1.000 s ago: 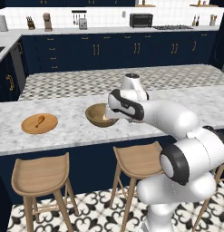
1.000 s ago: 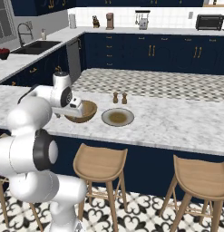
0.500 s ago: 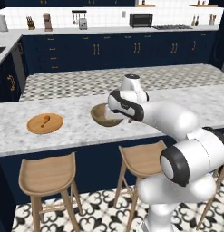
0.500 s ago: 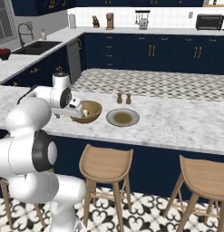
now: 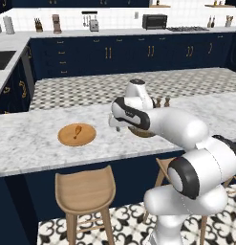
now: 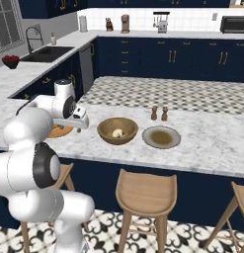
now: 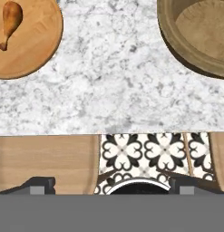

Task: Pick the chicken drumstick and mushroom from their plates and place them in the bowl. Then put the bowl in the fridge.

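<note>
Presently the mushroom [image 6: 117, 133] lies inside the bowl [image 6: 104, 133], while the chicken drumstick [image 5: 77, 131] rests on the wooden plate [image 5: 67, 139], well apart from the bowl on the marble counter [image 5: 24, 143]; the grey-rimmed plate [image 6: 149, 141] just beside the bowl is bare, so in my judgement the drumstick pick is the step in hand. The gripper [image 5: 118, 125] hangs over bare counter between the wooden plate and the bowl, jaws spread wide and holding nothing. The next move calls for travel away from the bowl to above the drumstick, then a descent to close across its thick end.
</note>
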Controlling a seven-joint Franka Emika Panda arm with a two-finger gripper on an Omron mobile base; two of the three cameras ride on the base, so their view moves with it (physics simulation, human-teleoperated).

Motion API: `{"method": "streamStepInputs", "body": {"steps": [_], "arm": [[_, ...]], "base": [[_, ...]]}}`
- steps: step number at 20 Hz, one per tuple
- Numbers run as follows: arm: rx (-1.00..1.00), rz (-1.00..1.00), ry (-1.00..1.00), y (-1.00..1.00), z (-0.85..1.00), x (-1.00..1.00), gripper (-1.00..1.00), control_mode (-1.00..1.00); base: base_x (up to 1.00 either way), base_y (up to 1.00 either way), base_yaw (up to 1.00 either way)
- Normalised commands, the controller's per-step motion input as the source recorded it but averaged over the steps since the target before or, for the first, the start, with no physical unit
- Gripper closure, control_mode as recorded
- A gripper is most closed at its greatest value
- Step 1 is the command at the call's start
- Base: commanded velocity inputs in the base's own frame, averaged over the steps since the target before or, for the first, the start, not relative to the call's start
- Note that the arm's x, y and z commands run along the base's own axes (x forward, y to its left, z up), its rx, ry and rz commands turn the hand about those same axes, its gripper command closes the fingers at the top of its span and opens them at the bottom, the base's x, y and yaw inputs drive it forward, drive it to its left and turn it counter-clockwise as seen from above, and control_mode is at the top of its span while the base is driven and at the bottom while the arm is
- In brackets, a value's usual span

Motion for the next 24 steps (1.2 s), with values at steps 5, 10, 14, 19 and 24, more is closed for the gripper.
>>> {"method": "streamStepInputs", "body": {"steps": [5,10,14,19,24], "arm": [[0.00,0.00,0.00,0.00,0.00,0.00,-1.00,1.00],[0.00,0.00,0.01,0.04,0.00,0.09,-1.00,-1.00],[0.00,0.00,0.04,0.78,0.00,0.63,-1.00,-1.00],[0.00,0.00,0.00,0.84,0.00,0.82,-1.00,-1.00],[-0.02,-0.06,0.01,0.67,-0.02,0.50,-1.00,-1.00]], "base": [[0.56,-0.11,0.00],[0.41,-0.04,0.00],[0.00,0.00,0.00],[0.00,0.00,0.00],[0.00,0.00,0.00]]}}
